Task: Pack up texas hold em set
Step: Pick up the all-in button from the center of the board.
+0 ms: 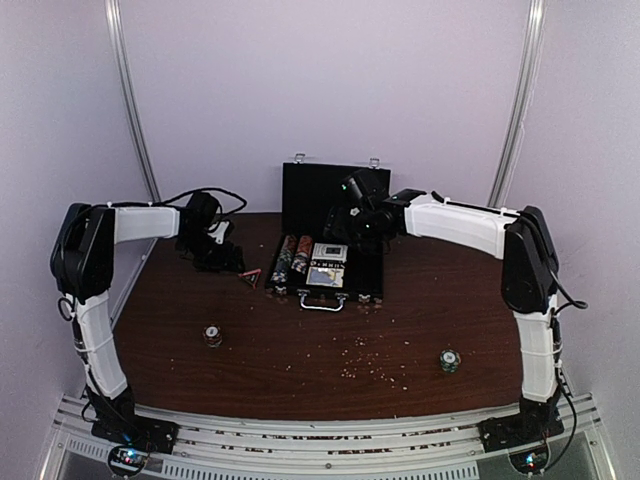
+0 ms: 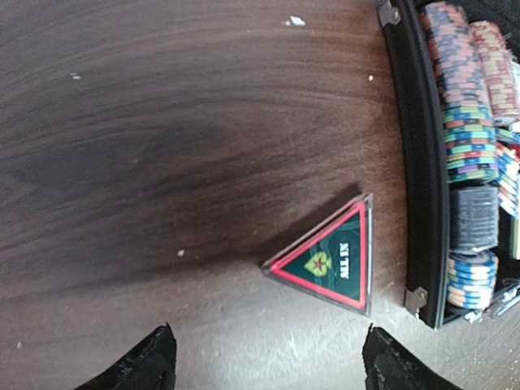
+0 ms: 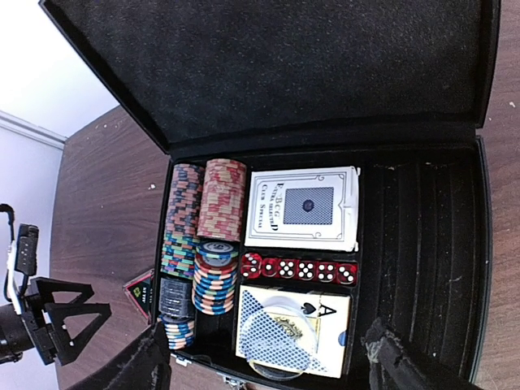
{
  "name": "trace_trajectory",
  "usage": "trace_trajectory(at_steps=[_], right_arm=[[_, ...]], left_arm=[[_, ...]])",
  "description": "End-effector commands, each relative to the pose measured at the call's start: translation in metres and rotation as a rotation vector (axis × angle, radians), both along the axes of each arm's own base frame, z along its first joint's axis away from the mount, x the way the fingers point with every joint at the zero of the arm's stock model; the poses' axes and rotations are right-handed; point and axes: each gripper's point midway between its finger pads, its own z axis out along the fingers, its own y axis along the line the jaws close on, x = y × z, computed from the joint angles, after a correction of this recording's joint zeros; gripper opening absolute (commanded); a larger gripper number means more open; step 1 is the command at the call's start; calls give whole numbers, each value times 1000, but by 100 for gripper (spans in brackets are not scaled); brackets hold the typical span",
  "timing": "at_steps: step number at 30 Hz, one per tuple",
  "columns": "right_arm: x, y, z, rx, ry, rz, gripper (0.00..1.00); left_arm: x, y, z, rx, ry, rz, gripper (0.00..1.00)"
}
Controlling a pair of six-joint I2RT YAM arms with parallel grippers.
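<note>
The black case [image 1: 368,272] lies open mid-table with its lid [image 1: 315,190] upright. In the right wrist view it holds rows of striped chips [image 3: 199,244], a boxed card deck [image 3: 302,208], a row of red dice [image 3: 299,270] and a second deck [image 3: 292,329] with a clear disc on it. My right gripper [image 3: 268,366] hovers open and empty above the case [image 3: 422,244]. A green and red triangular "ALL IN" marker [image 2: 331,260] lies on the table just left of the case [image 2: 422,162]. My left gripper [image 2: 268,366] is open and empty, just short of the marker.
Two small chip stacks stand loose on the table, one front left [image 1: 213,335] and one front right [image 1: 450,360]. Pale crumbs [image 1: 375,365] are scattered over the brown tabletop [image 1: 300,350]. White walls close in behind and at both sides.
</note>
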Motion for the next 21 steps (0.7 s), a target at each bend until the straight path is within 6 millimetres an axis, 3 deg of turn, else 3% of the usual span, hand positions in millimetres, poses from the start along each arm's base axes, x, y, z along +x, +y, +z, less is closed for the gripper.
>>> trace_trajectory(at_steps=[1,12,21], right_arm=[[5,-5,3,17,-20,-39,83],[6,-5,-5,12,-6,-42,83],[5,-5,-13,10,9,-36,83]], left_arm=[[11,-5,-3,-11,-4,-43,81],[22,-20,-13,44,-5,-105,82],[12,-39,-23,54,20,-139,82]])
